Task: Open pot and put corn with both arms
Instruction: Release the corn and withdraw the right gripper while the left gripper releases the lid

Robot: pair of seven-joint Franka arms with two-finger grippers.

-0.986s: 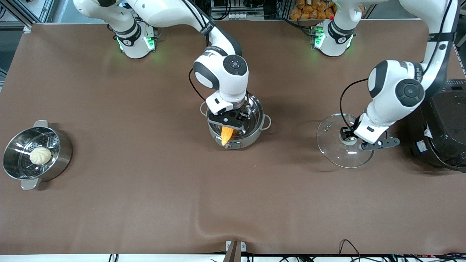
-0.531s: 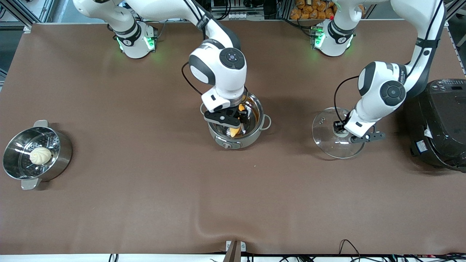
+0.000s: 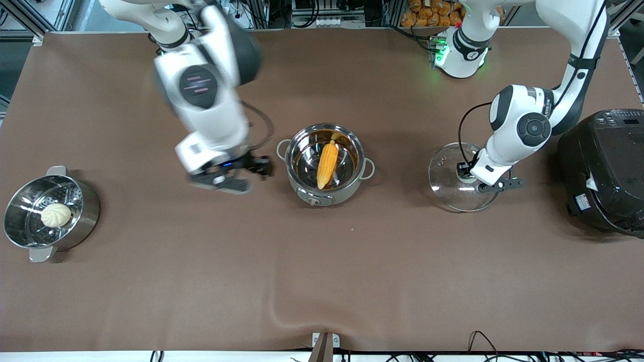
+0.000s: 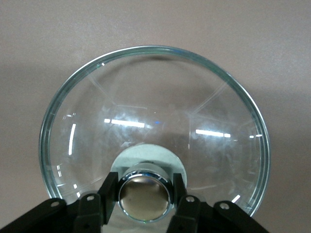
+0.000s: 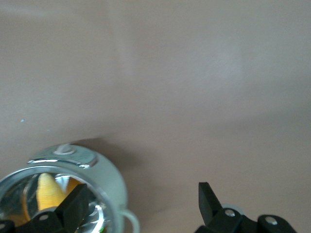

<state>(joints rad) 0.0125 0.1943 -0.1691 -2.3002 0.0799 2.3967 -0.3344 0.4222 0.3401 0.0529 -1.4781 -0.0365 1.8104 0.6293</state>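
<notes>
The steel pot [image 3: 352, 183] stands open in the middle of the table, and the yellow corn [image 3: 327, 163] lies inside it. The corn also shows in the right wrist view [image 5: 48, 190] inside the pot [image 5: 104, 187]. My right gripper [image 3: 236, 173] is open and empty over the table beside the pot, toward the right arm's end. My left gripper [image 3: 470, 177] is shut on the chrome knob [image 4: 145, 198] of the glass lid [image 3: 448, 183], which hangs just above the table toward the left arm's end.
A steel steamer pot [image 3: 83, 221] with a pale bun [image 3: 56, 215] stands at the right arm's end. A big black rice cooker [image 3: 606, 171] stands at the left arm's end, beside the lid.
My right gripper let go of the corn into the pot, then rose and swung away toward the right arm's end. My left gripper moved the lid slightly toward the pot.
</notes>
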